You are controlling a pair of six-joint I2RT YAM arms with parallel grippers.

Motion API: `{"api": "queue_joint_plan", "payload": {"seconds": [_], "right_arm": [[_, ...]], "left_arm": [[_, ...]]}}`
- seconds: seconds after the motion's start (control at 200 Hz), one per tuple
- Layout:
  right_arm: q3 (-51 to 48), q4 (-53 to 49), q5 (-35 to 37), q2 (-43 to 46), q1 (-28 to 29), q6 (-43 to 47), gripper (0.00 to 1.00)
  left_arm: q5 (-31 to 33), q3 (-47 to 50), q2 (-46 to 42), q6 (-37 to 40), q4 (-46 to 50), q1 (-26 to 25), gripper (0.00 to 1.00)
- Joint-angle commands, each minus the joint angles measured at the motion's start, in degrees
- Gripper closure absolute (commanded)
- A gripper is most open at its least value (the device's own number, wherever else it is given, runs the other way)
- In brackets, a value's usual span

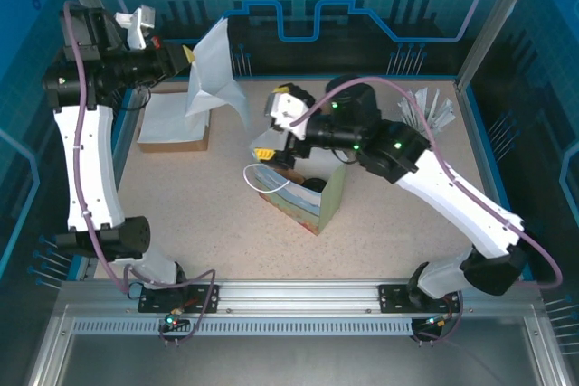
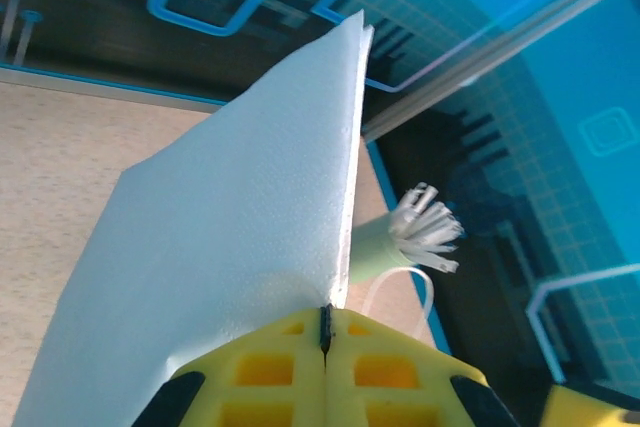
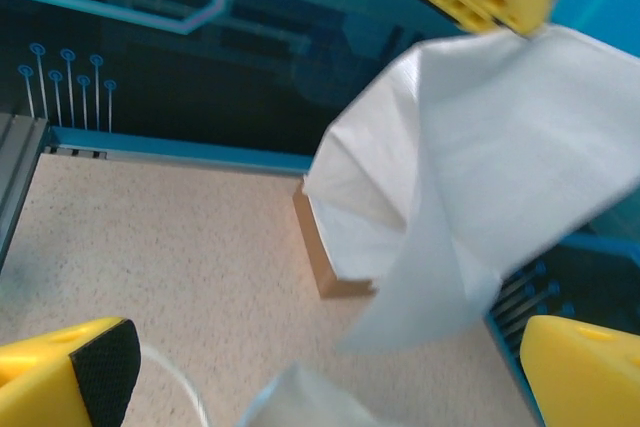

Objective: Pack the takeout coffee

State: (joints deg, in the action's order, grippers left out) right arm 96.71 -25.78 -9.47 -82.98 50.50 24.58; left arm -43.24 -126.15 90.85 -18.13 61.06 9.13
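The left gripper is raised over the far-left corner of the table, its yellow fingers pressed together on one edge of a white napkin, which hangs from them in a loose fold. Below it, by the far-left corner, a napkin stack lies on a brown box. A green paper bag with white loop handles stands open-mouthed near the middle of the table. A dark round shape low in its mouth looks like the takeout coffee, though it is too small to be sure. The right gripper hovers at the bag's far-left side with its jaws spread wide and nothing between them. A pale green straw cup stands near the far-right corner.
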Motion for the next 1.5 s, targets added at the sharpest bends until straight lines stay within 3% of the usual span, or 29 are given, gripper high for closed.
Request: {"api": "queue_joint_plan", "payload": {"seconds": [0.0,0.265,0.77,1.111,1.196,1.326,1.436,1.496], "right_arm": [[2.11,7.48,3.14,-3.21,1.71,2.48,0.00],[7.25,12.64,3.67,-8.75,1.38,2.42,0.00],[5.47,18.64,-1.83,-6.70,-5.16,-4.89,0.02],[6.30,10.04,-7.54,-6.89,-6.41,-4.50,0.48],[6.22,8.70,-7.84,-6.67,-6.77,-4.54,0.65],[5.81,7.62,-8.13,-5.85,-7.55,-5.32,1.00],[4.70,7.21,-6.89,-4.04,-8.00,-5.62,1.00],[4.05,6.94,-6.16,-2.72,-8.14,-6.33,1.00]], "left_arm": [[-6.07,2.78,-3.02,-4.47,-3.46,-1.61,1.00],[-10.02,7.42,-7.82,-7.21,-7.02,-6.43,1.00],[-14.66,11.77,-8.85,-7.59,-9.19,-15.92,1.00],[-16.19,12.27,-8.16,-9.03,-12.63,-18.00,1.00],[-16.07,11.76,-7.95,-9.04,-12.63,-18.00,1.00],[-15.72,11.03,-7.79,-8.44,-12.66,-18.00,1.00],[-14.16,10.02,-8.53,-6.89,-12.48,-18.00,0.86],[-11.71,9.03,-9.37,-5.51,-11.69,-18.00,0.63]]}}
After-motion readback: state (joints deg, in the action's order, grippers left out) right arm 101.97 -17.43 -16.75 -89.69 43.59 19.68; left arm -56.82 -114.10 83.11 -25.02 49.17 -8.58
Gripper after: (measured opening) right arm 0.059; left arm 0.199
